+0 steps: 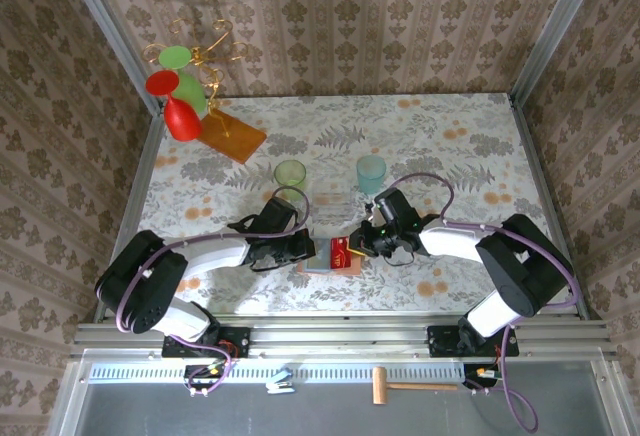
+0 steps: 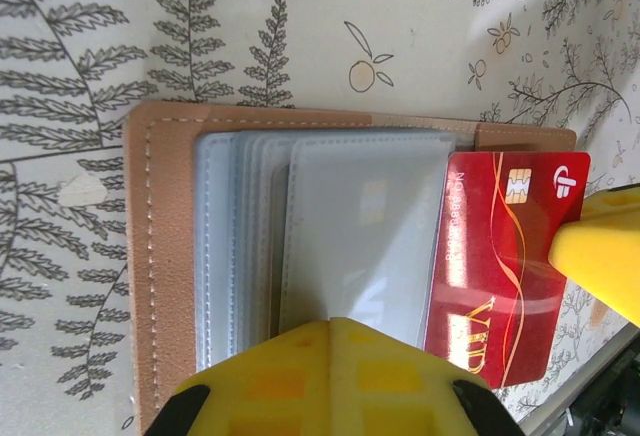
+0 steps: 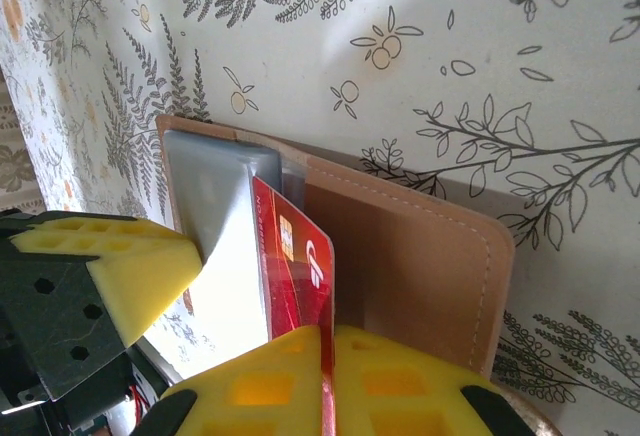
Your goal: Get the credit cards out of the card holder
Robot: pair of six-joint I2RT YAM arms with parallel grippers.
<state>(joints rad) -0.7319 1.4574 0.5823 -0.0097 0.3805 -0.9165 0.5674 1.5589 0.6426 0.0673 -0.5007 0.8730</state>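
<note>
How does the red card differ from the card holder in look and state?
The red card is glossy and smaller; the card holder is tan leather with grey-blue pockets. The card sticks partly out, pinched by the right gripper; the holder lies open. Both are flat rectangles.

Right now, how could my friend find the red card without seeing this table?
On the flowery table, middle of the near edge, a tan card holder lies open. The red card pokes out of its grey pockets, with a gold chip, pinched by the right gripper.
</note>
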